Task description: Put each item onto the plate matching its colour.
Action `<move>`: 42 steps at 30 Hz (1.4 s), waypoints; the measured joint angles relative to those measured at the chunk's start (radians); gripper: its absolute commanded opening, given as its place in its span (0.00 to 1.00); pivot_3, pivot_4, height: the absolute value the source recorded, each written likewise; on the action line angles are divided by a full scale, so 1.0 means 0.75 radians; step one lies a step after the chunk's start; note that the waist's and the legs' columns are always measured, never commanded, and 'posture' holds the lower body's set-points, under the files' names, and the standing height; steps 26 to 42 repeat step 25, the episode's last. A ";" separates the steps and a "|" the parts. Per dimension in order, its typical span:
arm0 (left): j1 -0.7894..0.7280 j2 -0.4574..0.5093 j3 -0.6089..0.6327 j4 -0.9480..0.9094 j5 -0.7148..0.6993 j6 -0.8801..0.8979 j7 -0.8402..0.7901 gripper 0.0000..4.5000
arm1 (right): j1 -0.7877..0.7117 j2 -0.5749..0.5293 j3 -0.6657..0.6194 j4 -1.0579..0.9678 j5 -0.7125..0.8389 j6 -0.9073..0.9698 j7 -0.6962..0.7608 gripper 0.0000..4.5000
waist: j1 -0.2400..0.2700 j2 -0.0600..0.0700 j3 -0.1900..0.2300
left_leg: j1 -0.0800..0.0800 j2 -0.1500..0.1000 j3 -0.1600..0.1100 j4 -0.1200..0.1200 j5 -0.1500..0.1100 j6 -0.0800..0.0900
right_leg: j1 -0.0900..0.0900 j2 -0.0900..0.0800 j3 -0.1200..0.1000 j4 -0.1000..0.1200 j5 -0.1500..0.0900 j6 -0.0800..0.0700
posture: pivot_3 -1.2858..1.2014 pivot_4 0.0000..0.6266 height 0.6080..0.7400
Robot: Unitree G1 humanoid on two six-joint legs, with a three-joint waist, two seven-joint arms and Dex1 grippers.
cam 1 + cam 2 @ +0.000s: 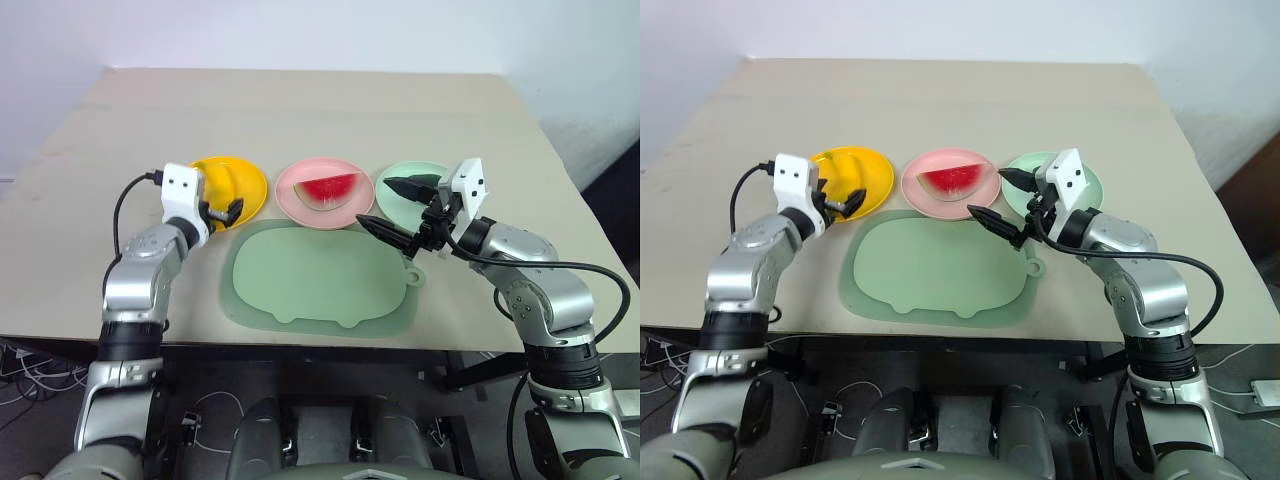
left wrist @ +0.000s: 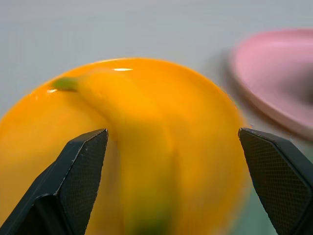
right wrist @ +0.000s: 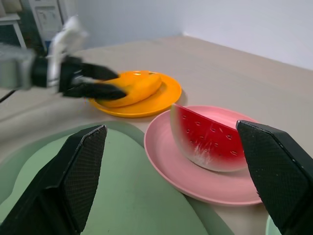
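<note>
A yellow banana [image 1: 216, 181] lies on the orange-yellow plate [image 1: 252, 190]. My left gripper [image 1: 228, 211] hovers at that plate's near edge, open, its fingers [image 2: 80, 171] spread wide with the banana [image 2: 142, 161] just beyond them and nothing held. A red watermelon wedge [image 1: 331, 186] with green rind rests on the pink plate [image 1: 298, 200]. The mint green plate [image 1: 430, 172] stands to its right. My right gripper [image 1: 373, 200] is open and empty, level between the pink and green plates, pointing left.
A large pale green mat [image 1: 320, 280] with a tab lies on the table [image 1: 300, 110] in front of the three plates. Cables run from both wrists. The table's front edge is close below the mat.
</note>
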State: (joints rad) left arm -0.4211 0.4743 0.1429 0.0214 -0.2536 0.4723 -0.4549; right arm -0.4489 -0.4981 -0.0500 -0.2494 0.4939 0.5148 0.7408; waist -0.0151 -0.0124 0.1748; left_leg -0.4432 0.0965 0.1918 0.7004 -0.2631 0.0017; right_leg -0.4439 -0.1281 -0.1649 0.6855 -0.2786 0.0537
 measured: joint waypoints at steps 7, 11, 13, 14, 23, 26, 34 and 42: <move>0.229 0.064 0.067 -0.169 -0.122 -0.325 -0.319 1.00 | 0.014 0.001 -0.007 -0.007 0.015 0.002 0.005 1.00 | 0.003 0.000 0.000 | 0.000 0.001 -0.001 0.000 -0.001 0.001 | 0.000 -0.001 -0.001 0.000 0.000 0.000 | 0.52 0.24 0.66; 0.294 0.077 0.109 -0.164 -0.176 -0.467 -0.444 1.00 | 0.052 0.000 -0.012 -0.008 0.042 0.003 0.017 1.00 | 0.005 0.000 0.000 | 0.000 0.000 0.000 0.000 -0.001 0.001 | 0.000 -0.001 -0.001 0.000 0.000 0.000 | 0.52 0.24 0.66; 0.307 0.086 0.112 -0.163 -0.203 -0.503 -0.494 1.00 | 0.080 0.004 -0.016 -0.008 0.062 0.003 0.023 1.00 | 0.006 0.000 0.000 | 0.000 0.000 -0.001 0.000 -0.001 0.002 | 0.001 -0.001 -0.001 0.000 0.000 0.000 | 0.52 0.24 0.66; 0.310 0.092 0.114 -0.162 -0.216 -0.507 -0.517 1.00 | 0.099 0.005 -0.020 -0.008 0.078 0.003 0.030 1.00 | 0.006 0.000 0.000 | 0.000 0.000 -0.001 0.000 -0.001 0.002 | 0.001 -0.001 -0.001 0.000 0.000 0.000 | 0.52 0.24 0.66; 0.359 0.123 0.153 -0.176 -0.376 -0.454 -0.621 1.00 | 0.182 -0.034 -0.059 -0.011 0.094 -0.004 0.050 1.00 | 0.002 0.000 0.000 | 0.000 0.001 -0.001 0.000 -0.001 0.002 | 0.001 -0.001 -0.001 -0.001 0.000 0.000 | 0.52 0.24 0.66; 0.378 0.126 0.153 -0.204 -0.388 -0.432 -0.620 1.00 | 0.183 -0.040 -0.059 -0.011 0.091 -0.005 0.050 1.00 | 0.002 0.000 0.000 | 0.000 0.001 -0.001 0.000 -0.001 0.002 | 0.001 -0.001 -0.001 -0.001 0.000 0.000 | 0.52 0.24 0.66; 0.378 0.126 0.153 -0.204 -0.388 -0.432 -0.620 1.00 | 0.183 -0.040 -0.059 -0.011 0.091 -0.005 0.050 1.00 | 0.002 0.000 0.000 | 0.000 0.001 -0.001 0.000 -0.001 0.002 | 0.001 -0.001 -0.001 -0.001 0.000 0.000 | 0.52 0.24 0.66; 0.378 0.126 0.153 -0.204 -0.388 -0.432 -0.620 1.00 | 0.183 -0.040 -0.059 -0.011 0.091 -0.005 0.050 1.00 | 0.002 0.000 0.000 | 0.000 0.001 -0.001 0.000 -0.001 0.002 | 0.001 -0.001 -0.001 -0.001 0.000 0.000 | 0.52 0.24 0.66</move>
